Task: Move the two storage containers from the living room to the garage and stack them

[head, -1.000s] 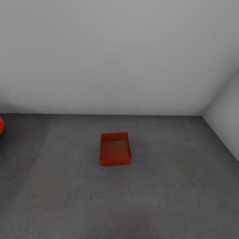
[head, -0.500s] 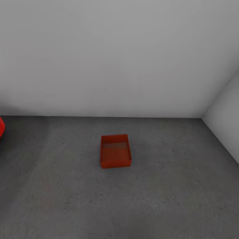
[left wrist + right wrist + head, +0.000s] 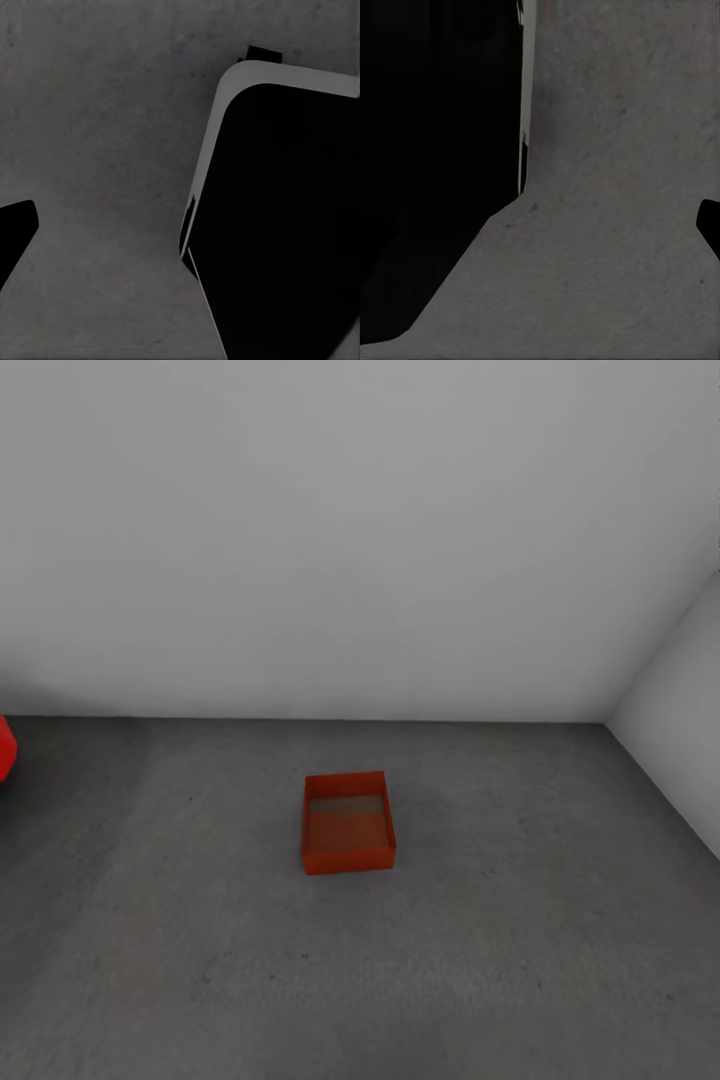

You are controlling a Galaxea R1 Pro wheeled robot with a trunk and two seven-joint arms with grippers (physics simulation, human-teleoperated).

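One orange-red storage container (image 3: 348, 823) stands upright and empty on the dark grey concrete floor (image 3: 520, 960) of the garage, a little in front of the pale back wall. The second container is out of view. Both arms hang low over the floor. My left gripper (image 3: 180, 232) is open, with one dark fingertip (image 3: 15, 229) showing at the picture's edge and bare floor between the fingers. My right gripper (image 3: 540, 225) is open too, its fingertip (image 3: 709, 225) at the edge. Neither holds anything.
A sliver of the glossy red car (image 3: 5, 748) shows at the far left edge. Pale grey walls meet in a corner at the right (image 3: 608, 718). My own black base with its pale rim (image 3: 277, 225) stands next to both grippers.
The whole head view has shifted slightly, so the container and the wall's foot sit lower in the picture. The container itself rests in the same spot on the floor.
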